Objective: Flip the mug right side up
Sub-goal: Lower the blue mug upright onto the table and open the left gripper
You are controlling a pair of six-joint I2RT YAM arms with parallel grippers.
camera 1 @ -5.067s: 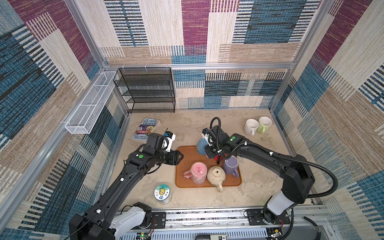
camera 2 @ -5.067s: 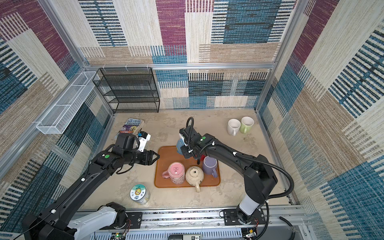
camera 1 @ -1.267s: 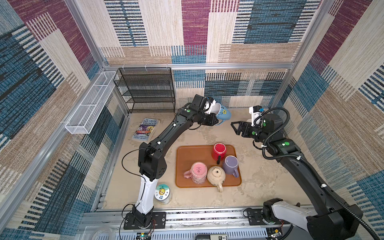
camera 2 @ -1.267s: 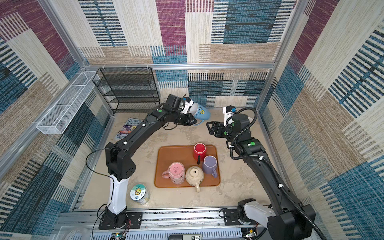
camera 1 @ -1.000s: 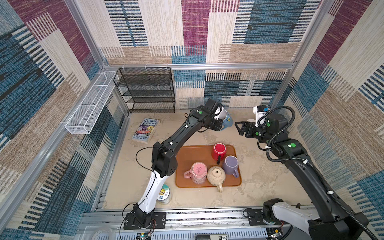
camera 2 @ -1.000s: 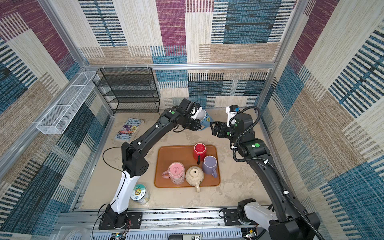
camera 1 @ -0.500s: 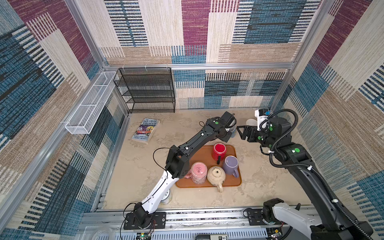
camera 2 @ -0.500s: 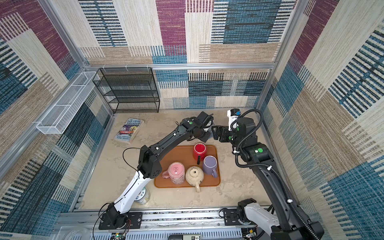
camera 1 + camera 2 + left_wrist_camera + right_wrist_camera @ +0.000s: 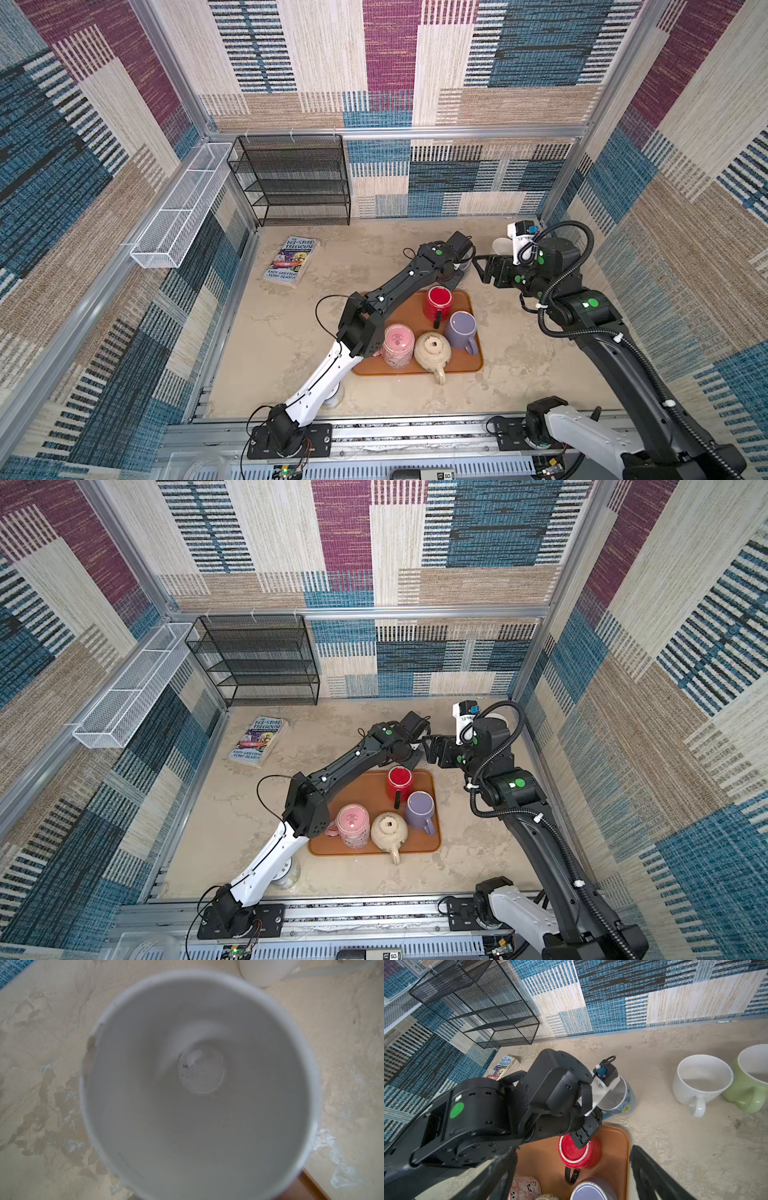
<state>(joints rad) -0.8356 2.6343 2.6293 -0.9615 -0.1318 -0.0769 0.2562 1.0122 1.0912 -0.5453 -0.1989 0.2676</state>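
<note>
Blue mug (image 9: 623, 1097) upright, mouth up, white inside filling the left wrist view. Stands just past the far edge of the orange tray (image 9: 613, 1147), on or barely above the beige table (image 9: 675, 1147); contact impossible to tell. Pinched at the rim by the left gripper (image 9: 591, 1124), jaws clenched on the wall. Faced close by from the right gripper (image 9: 482, 269), jaws spread wide, grasping nothing. Nearest on the tray, red mug (image 9: 577, 1151). Off to the side on the table, white mug (image 9: 702, 1082) and green mug (image 9: 749, 1084), both mouth up, touching.
</note>
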